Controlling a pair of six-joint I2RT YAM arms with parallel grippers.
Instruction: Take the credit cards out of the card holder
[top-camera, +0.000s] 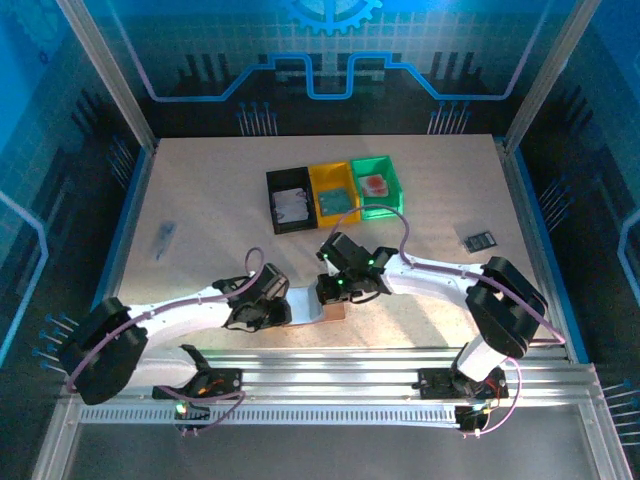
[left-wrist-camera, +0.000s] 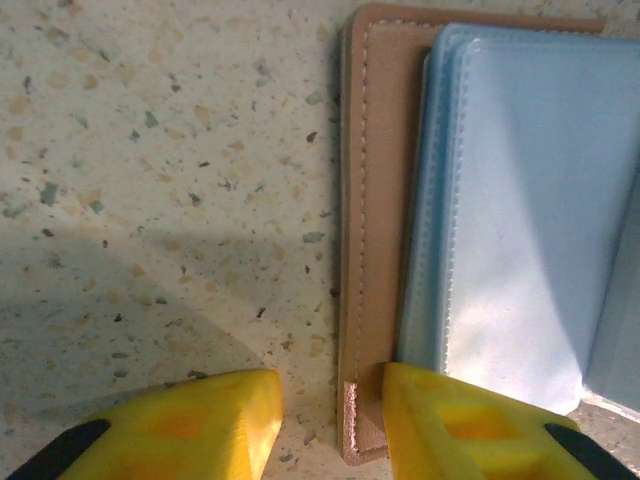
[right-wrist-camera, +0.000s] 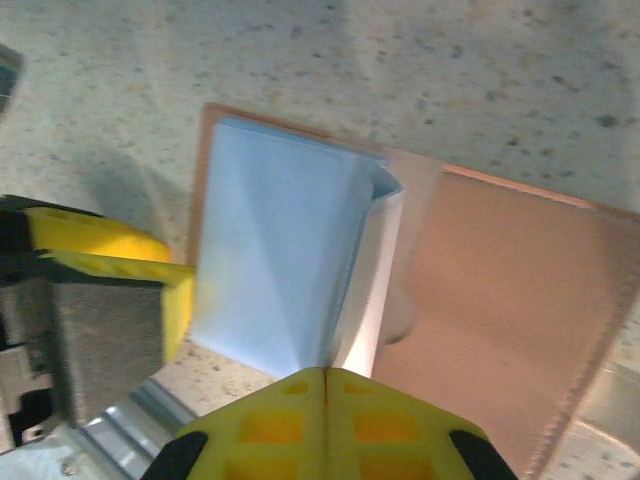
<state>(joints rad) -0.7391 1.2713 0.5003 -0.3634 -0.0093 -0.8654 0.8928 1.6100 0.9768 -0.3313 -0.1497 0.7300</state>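
The card holder (top-camera: 312, 308) lies open near the table's front edge, pinkish-tan cover (right-wrist-camera: 500, 320) down and pale blue clear pockets (left-wrist-camera: 530, 220) up. My left gripper (left-wrist-camera: 335, 410) is open and straddles the cover's near corner. One finger (left-wrist-camera: 470, 430) rests on the holder, the other (left-wrist-camera: 200, 420) on bare table beside it. My right gripper (right-wrist-camera: 325, 378) is shut on a pocket leaf (right-wrist-camera: 270, 260) and holds it up like a tent. A white strip (right-wrist-camera: 378, 280) shows in the fold; I cannot tell whether it is a card. Flat pieces that look like credit cards lie in the bins: pale (top-camera: 290, 207) and reddish (top-camera: 375, 185).
Black (top-camera: 272, 190), yellow (top-camera: 322, 180) and green (top-camera: 395, 175) bins stand in a row behind the card holder. A small dark object (top-camera: 480, 240) lies at the right and a small grey one (top-camera: 165, 240) at the left. An aluminium rail (top-camera: 340, 365) runs along the front edge.
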